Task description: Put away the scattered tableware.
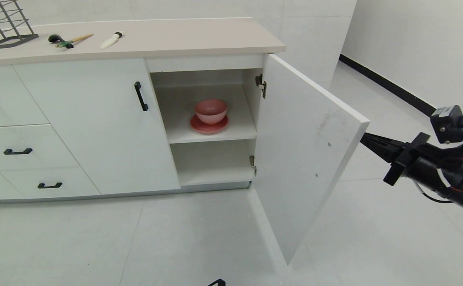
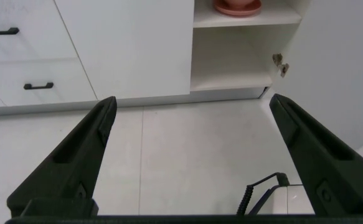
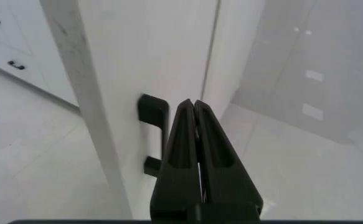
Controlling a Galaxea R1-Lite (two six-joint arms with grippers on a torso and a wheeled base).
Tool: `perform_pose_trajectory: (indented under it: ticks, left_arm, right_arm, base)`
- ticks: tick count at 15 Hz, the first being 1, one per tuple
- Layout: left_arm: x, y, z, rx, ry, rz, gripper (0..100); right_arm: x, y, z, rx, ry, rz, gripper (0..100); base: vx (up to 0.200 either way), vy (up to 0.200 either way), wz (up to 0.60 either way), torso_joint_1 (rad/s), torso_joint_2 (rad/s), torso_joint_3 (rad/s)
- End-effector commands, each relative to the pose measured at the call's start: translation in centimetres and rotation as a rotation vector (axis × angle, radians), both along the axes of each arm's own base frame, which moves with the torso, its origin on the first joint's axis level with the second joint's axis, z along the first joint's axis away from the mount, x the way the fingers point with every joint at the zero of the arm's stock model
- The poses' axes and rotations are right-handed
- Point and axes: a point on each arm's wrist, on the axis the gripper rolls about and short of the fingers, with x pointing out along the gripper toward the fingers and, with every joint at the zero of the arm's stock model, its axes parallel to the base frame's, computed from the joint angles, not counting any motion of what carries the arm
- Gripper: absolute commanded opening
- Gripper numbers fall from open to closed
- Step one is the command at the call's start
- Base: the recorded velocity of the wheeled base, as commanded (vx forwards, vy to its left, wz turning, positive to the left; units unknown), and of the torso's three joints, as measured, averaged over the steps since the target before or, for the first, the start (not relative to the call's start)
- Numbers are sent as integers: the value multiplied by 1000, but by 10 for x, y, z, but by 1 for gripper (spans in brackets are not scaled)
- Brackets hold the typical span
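A pink bowl (image 1: 211,110) sits on a pink plate (image 1: 209,124) on the upper shelf of the open cabinet (image 1: 211,135); the plate's (image 2: 237,7) edge also shows in the left wrist view. The cabinet door (image 1: 303,151) stands swung wide open. My right gripper (image 1: 368,139) is on the door's outer side, its tips hidden behind the door edge. In the right wrist view the right gripper (image 3: 193,106) is shut, empty, close beside the black door handle (image 3: 153,130). My left gripper (image 2: 192,99) hangs open over the floor, facing the cabinet.
On the countertop (image 1: 176,37) lie a dark-headed utensil with a wooden handle (image 1: 70,40) and a white utensil (image 1: 111,39), beside a black wire rack (image 1: 1,24). Drawers with black handles (image 1: 17,151) are left of the cabinet. A wall runs along the right.
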Motion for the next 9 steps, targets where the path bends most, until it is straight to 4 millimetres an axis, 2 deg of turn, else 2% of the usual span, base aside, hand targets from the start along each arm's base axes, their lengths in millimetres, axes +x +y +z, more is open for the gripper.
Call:
perform_pose_trajectory:
  ticks: [1, 4, 9]
  left_arm:
    - [0, 0, 0, -1, 1, 0, 100]
    - [0, 0, 0, -7, 1, 0, 100]
    - [0, 0, 0, -22, 2, 5, 100]
  right_arm:
    - [8, 2, -6, -6, 18, 9, 0]
    - [15, 7, -2, -29, -34, 60, 0]
    - [26, 15, -8, -32, -24, 81, 0]
  base:
    - [0, 0, 0, 0, 0, 0]
    - [0, 0, 0, 0, 0, 0]
    - [0, 0, 0, 0, 0, 0]
